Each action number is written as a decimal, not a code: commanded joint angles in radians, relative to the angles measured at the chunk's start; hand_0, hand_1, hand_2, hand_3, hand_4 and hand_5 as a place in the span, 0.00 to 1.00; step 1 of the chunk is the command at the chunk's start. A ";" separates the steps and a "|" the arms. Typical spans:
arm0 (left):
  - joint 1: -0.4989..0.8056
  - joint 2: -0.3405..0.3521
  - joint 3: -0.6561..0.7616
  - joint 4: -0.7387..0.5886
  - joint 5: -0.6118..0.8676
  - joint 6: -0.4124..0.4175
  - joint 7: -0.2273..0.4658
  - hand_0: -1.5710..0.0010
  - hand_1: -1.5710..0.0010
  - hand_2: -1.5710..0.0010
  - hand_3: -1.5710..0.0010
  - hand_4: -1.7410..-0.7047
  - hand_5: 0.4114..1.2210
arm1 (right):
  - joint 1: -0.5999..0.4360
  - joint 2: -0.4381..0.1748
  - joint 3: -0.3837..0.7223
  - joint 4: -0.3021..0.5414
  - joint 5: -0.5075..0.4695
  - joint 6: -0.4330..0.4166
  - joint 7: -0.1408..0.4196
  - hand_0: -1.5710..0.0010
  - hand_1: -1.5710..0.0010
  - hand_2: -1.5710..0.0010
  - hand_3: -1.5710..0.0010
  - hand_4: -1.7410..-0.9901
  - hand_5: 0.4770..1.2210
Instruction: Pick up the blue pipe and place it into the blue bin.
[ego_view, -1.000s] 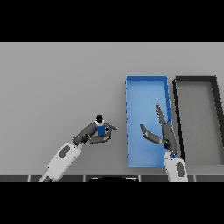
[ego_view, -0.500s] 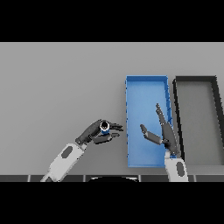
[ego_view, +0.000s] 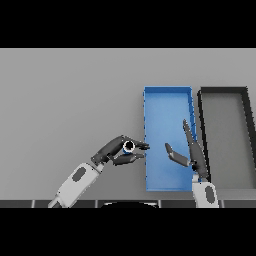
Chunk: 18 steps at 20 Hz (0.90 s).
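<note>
Since a second ago the left hand (ego_view: 116, 151) has carried the blue pipe (ego_view: 128, 147) to the right, from a spot well out on the grey worktop (ego_view: 70, 100) to just beside the blue bin (ego_view: 168, 95). Its fingers (ego_view: 136, 144) and thumb are curled round the pipe, pinching it between them, and the pipe's white open end faces up at the view. The fingertips reach the bin's left wall, while the pipe itself is short of that wall, over the worktop and not over the bin's floor. From the hand the white and grey forearm runs down and to the left toward the lower edge.

The right hand (ego_view: 190, 152) is about where it was, over the right half of the blue bin, fingers straight and spread, thumb held out to the left, holding nothing.

Right of the blue bin, close alongside it, lies a black bin (ego_view: 224, 91) with a grey floor.
</note>
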 joint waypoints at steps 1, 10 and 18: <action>-0.002 0.002 0.004 0.008 -0.002 -0.004 0.006 0.00 0.00 0.00 0.05 0.00 1.00 | -0.002 -0.001 -0.004 0.004 -0.005 0.001 -0.001 1.00 1.00 1.00 1.00 0.82 0.17; 0.004 -0.003 0.019 0.017 -0.032 -0.020 0.029 0.00 0.00 0.00 0.05 0.00 1.00 | -0.021 -0.020 -0.029 -0.035 -0.184 0.132 -0.061 1.00 1.00 1.00 1.00 0.73 0.18; 0.008 -0.010 0.029 0.007 -0.048 -0.046 0.016 0.00 0.00 0.00 0.05 0.00 1.00 | -0.191 -0.219 0.047 -0.253 -0.486 0.390 0.216 1.00 1.00 1.00 1.00 0.57 0.03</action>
